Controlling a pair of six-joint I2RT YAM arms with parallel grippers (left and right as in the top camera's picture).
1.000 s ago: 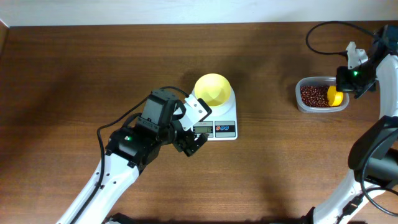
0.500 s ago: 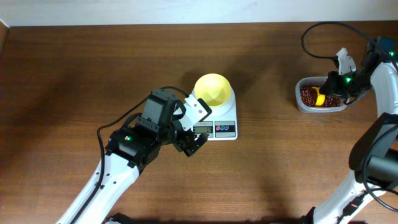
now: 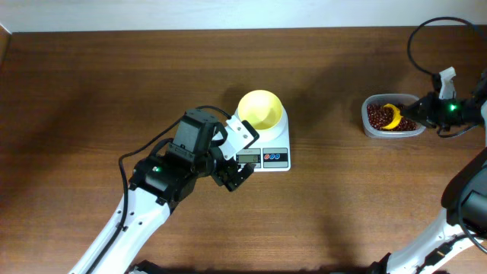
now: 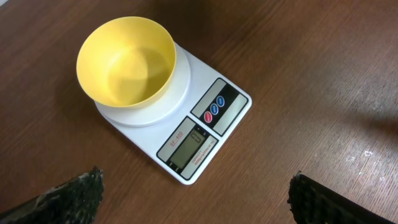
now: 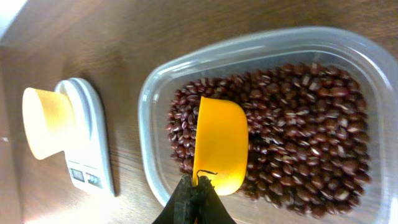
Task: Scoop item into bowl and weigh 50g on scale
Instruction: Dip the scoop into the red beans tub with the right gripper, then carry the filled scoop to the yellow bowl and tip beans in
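Beans (image 5: 298,124) surround the yellow scoop (image 5: 221,146), apparently clamped in the right gripper (image 5: 196,199); left gripper (image 4: 196,202) gapes wide.

Dark brown wood-grain worktop (image 3: 91,91), matte. Two things lie directly on it. The scale (image 3: 268,157) sits flat just ahead of the left jaws (display edge turned toward them). The clear plastic container (image 3: 370,125) sits below and ahead of the right jaws, well apart from the scale.

The table (image 3: 91,91) is smooth wood grain with a low sheen. Bowl (image 4: 124,62) and scoop (image 5: 221,146) are smooth plastic, the scale (image 4: 155,127) glossy plastic. At 3 o'clock, the container (image 5: 155,81) is clear plastic; its beans (image 5: 298,124) look faintly shiny.
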